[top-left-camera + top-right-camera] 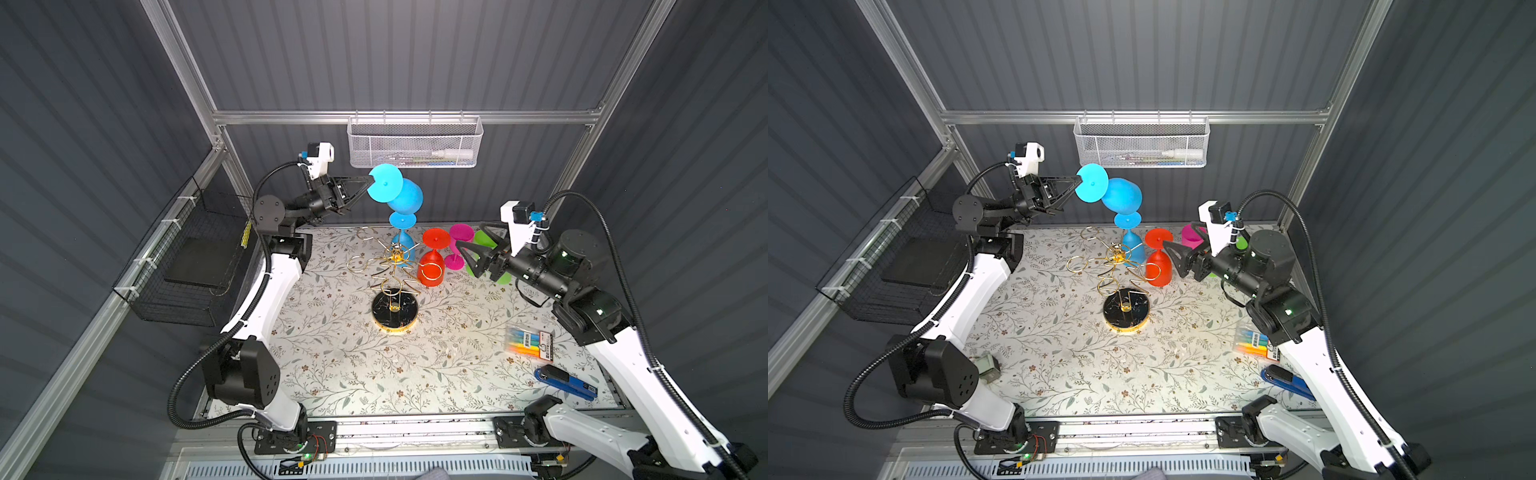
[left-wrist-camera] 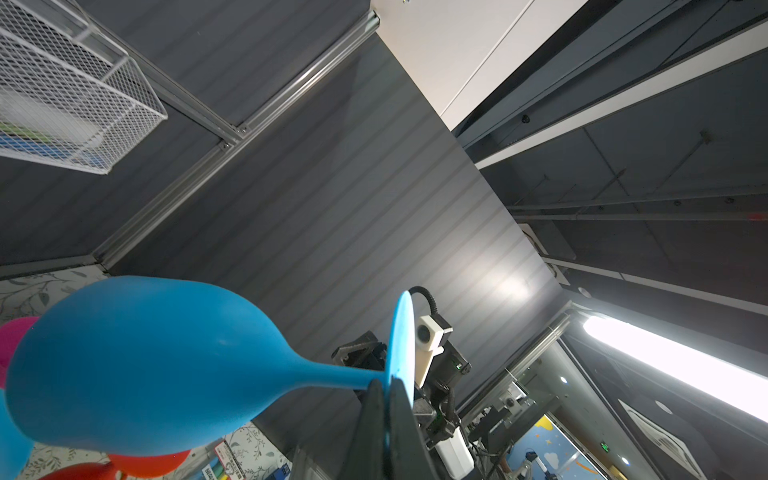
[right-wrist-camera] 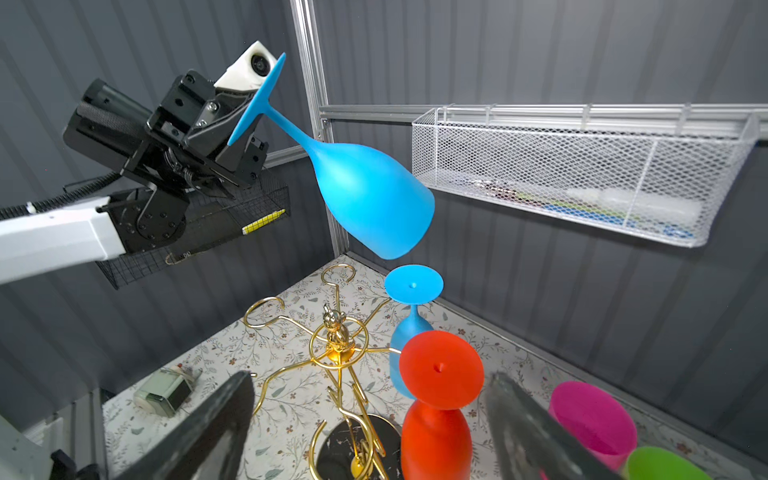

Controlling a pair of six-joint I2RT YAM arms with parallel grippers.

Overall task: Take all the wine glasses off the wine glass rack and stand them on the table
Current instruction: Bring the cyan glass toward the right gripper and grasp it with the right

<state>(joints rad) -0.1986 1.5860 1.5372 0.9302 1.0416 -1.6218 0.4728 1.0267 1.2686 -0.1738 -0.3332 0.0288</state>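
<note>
Left gripper (image 1: 369, 186) tight on foot of blue wine glass (image 1: 407, 200), clear of rack (image 1: 395, 311); right gripper (image 1: 470, 237) spread.

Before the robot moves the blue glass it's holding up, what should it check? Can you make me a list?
1. Left gripper jaws shut on the foot of the raised blue glass: ok.
2. Raised blue glass off the wine glass rack, tilted in the air with its bowl down: ok.
3. Right gripper jaws open, holding nothing: ok.
4. Wine glass rack standing upright on its round base: ok.
5. Other blue glass and red glass hanging upside down on the rack: ok.
6. Grip tight enough that the glass won't slip: cannot tell.
</note>
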